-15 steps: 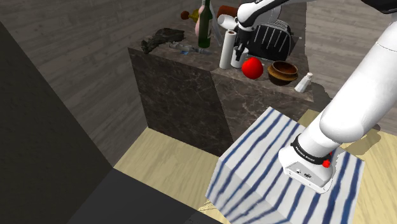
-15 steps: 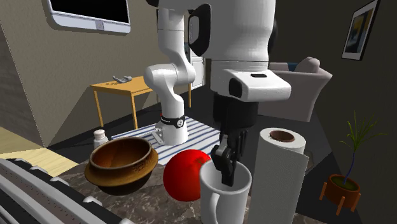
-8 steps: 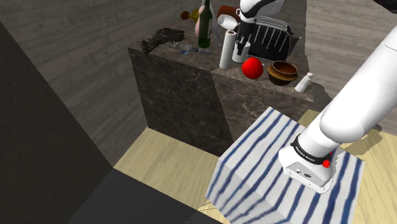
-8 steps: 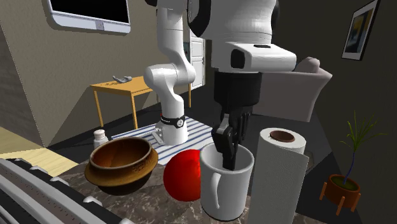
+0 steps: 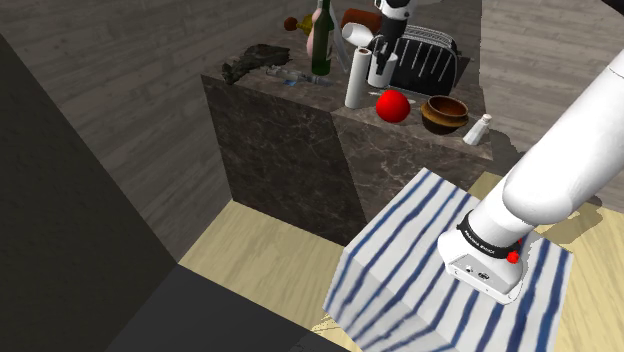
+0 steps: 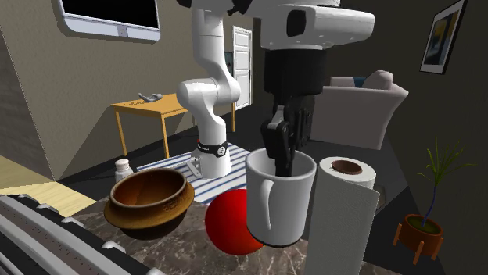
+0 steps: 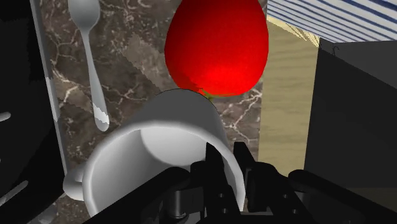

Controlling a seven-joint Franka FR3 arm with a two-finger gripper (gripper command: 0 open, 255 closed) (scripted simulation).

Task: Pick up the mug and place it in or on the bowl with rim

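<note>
The all-black two-finger gripper (image 6: 283, 160) clamps the plain white handled mug's (image 6: 278, 207) wall, one finger inside for lifting; the mug hangs above the dark marble counter (image 6: 176, 251), apart from the brown rimmed wooden bowl (image 6: 148, 201) near its edge.

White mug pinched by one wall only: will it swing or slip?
Probably rigid: the white handled mug looks thick-walled. The black gripper clamps one wall off-centre, so it may tilt. Its smooth surface could slip.
</note>
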